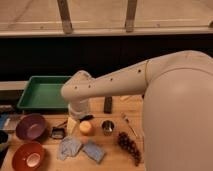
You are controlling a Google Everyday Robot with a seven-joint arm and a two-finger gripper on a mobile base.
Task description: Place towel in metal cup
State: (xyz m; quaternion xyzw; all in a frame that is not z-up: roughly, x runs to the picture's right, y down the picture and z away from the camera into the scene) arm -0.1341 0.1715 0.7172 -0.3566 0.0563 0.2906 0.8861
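A kitchen-like test room: a light wooden table under a dark window carries a green plastic tray, a purple bowl, dark grapes and a small metal cup, the gripper low beside them.

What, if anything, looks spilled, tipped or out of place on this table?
Nothing stands out. The metal cup stands upright beside the orange fruit, the towel lies rumpled on the table in front of them, and the gripper hangs just left of the fruit. No spill shows.

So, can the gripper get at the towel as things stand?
Probably yes: the gripper hangs just behind the towel, which lies uncovered; the orange sits off to the side, not between them.
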